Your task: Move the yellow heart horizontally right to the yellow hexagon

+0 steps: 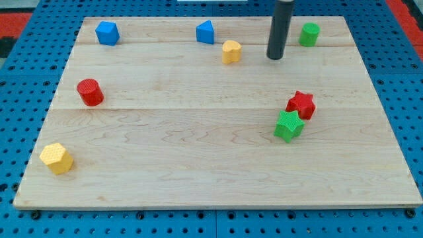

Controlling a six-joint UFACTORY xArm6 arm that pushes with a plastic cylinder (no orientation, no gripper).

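The yellow heart (231, 51) lies near the view's top, just right of centre. The yellow hexagon (56, 158) lies at the view's bottom left, near the board's corner. My tip (275, 57) is the lower end of the dark rod. It stands to the right of the yellow heart with a clear gap between them, and to the left of the green cylinder (308, 34). It touches no block.
A blue block (106, 32) sits at the top left and another blue block (205, 32) just left of the heart. A red cylinder (90, 92) is at the left. A red star (301, 104) and a green star (289, 125) touch at the right. The wooden board (198, 165) lies on a blue pegboard.
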